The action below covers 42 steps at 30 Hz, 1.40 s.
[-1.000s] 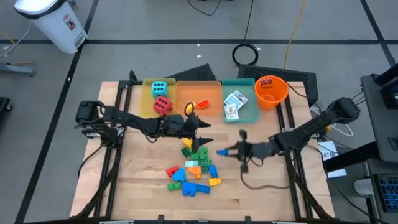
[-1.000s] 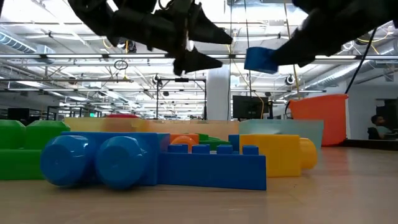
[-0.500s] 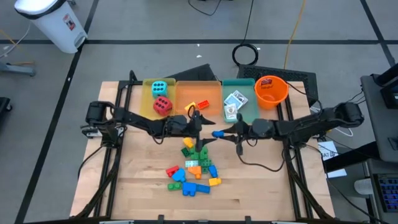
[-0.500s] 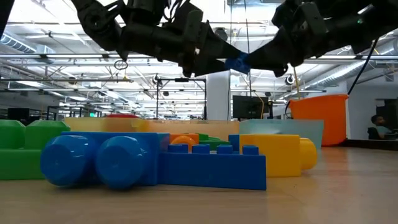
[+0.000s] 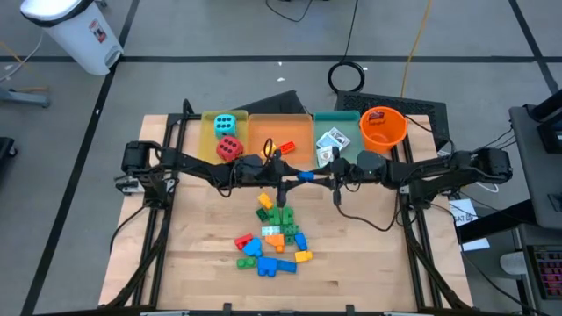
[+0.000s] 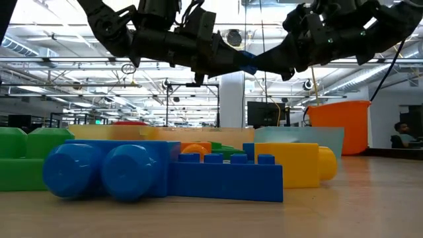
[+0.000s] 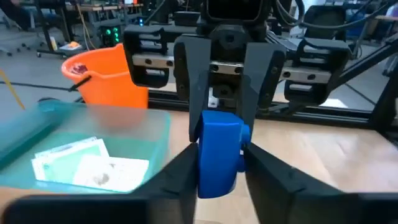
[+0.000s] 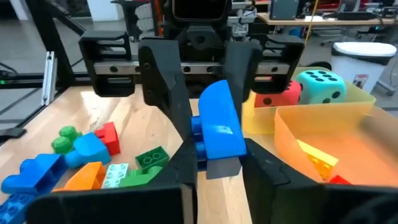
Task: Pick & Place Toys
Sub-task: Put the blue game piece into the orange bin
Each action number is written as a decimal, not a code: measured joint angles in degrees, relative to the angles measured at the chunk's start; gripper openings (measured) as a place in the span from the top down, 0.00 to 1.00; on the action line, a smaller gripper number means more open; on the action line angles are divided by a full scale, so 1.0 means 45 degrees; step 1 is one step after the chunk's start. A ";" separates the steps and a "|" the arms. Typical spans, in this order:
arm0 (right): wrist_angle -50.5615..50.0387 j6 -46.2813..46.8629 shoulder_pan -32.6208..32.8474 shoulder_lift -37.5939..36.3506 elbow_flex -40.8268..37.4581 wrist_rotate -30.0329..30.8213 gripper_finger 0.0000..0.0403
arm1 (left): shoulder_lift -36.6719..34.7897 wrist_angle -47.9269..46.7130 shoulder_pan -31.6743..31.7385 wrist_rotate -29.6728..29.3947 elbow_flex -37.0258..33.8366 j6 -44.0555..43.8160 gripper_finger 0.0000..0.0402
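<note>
Mid-table handover: I have both arms meeting above the wooden table (image 5: 369, 263), just in front of the orange tray (image 5: 281, 133). My right gripper (image 5: 327, 179) pinches a blue brick (image 5: 305, 176) between its fingers, and my left gripper (image 5: 285, 179) faces it with its fingers spread on either side of the same brick; from the wrist views I cannot tell whether they touch it. The brick hangs in the air between the two wrists, above the loose pile of multicoloured bricks (image 5: 274, 235) lying nearer the table's front. Behind, the red die (image 5: 230, 147) and cyan die (image 5: 224, 123) sit in the yellow tray (image 5: 209, 140), the card packs (image 5: 331, 146) rest in the teal tray (image 5: 355, 160), and the orange bucket (image 5: 383, 128) stands beside it.
</note>
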 joint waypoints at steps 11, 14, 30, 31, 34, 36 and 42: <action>-0.0162 0.1038 -0.0687 -0.0133 0.0005 0.0127 0.64 | -0.1988 -0.1445 0.1249 -0.0272 0.0000 0.1368 0.77; -0.0228 0.1038 -0.0686 -0.0345 0.0007 0.0107 0.58 | -0.2894 -0.3063 0.1884 -0.0915 0.0005 0.1644 0.77; -0.0505 0.0940 -0.0574 -0.0321 0.0005 0.0102 0.54 | 0.0778 -0.3114 0.4802 -0.0394 -0.0005 -0.0199 0.77; -0.0500 0.0944 -0.0574 -0.0321 0.0005 0.0102 0.55 | 0.1055 -0.2794 0.4867 -0.0265 -0.0010 -0.0313 0.77; -0.0504 0.0942 -0.0574 -0.0321 0.0005 0.0102 0.55 | 0.1561 -0.2160 0.5016 0.0124 -0.0005 -0.0593 0.77; -0.0505 0.0945 -0.0574 -0.0321 0.0005 0.0102 0.55 | 0.1693 -0.2142 0.5073 0.0134 -0.0005 -0.0985 0.75; -0.0505 0.0940 -0.0574 -0.0321 0.0005 0.0155 0.53 | 0.1715 -0.2023 0.5002 -0.0659 0.0000 -0.1399 0.48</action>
